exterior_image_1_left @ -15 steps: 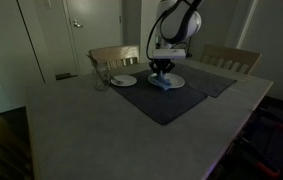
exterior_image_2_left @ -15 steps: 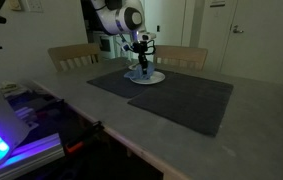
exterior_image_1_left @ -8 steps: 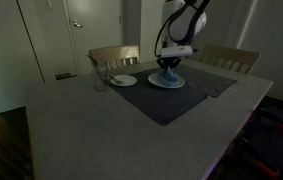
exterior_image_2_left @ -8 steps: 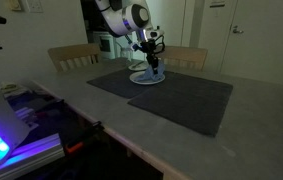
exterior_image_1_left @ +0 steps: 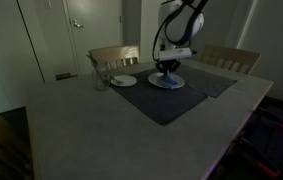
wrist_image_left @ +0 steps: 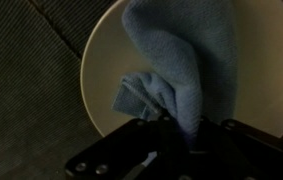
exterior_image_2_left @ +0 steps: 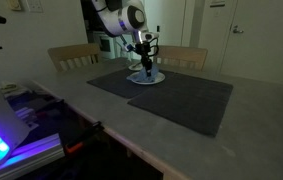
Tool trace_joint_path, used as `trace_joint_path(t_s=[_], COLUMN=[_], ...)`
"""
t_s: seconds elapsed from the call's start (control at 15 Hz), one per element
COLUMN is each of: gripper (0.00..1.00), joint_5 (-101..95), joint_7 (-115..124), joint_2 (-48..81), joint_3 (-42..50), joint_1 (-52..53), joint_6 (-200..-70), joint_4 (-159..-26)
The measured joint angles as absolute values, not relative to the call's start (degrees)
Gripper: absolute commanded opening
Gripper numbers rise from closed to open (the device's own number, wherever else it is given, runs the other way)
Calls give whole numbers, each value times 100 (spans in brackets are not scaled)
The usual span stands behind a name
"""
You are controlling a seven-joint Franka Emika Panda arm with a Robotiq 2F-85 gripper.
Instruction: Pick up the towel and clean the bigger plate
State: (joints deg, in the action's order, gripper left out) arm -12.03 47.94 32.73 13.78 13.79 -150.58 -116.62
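A blue towel hangs from my gripper, which is shut on it. The towel drapes over the bigger white plate, which fills most of the wrist view. In both exterior views the gripper holds the towel on the bigger plate, which lies on a dark placemat.
A smaller white plate and a glass stand beside the bigger plate. Wooden chairs stand at the far side of the table. A lit device sits off the table edge.
The gripper with the towel swept across the bigger plate one way, then partway back, staying shut on the towel.
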Motion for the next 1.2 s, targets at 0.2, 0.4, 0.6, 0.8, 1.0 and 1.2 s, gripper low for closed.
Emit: trace_joint_path(t_s=[0.2,0.4,0.6,0.8,1.0,1.2], gripper=[3,3,3,3,3,3], joint_5=[-747,-371,-293,-488,-931,-1662], joint_7=[4765,4734,4721,4726,4857,5332], joint_2=[3270,3261,3261,3260,3261,3299], joint_3=[1075,881,849,959,1213,1580], joint_1=[1290,1139,1077,1109,1171,1315], joint_6=[-14931,-14932,-14920,-14616,-14289,-14289], joint_4=[-11647,-11617,-11611,-11577,-11568,-11588])
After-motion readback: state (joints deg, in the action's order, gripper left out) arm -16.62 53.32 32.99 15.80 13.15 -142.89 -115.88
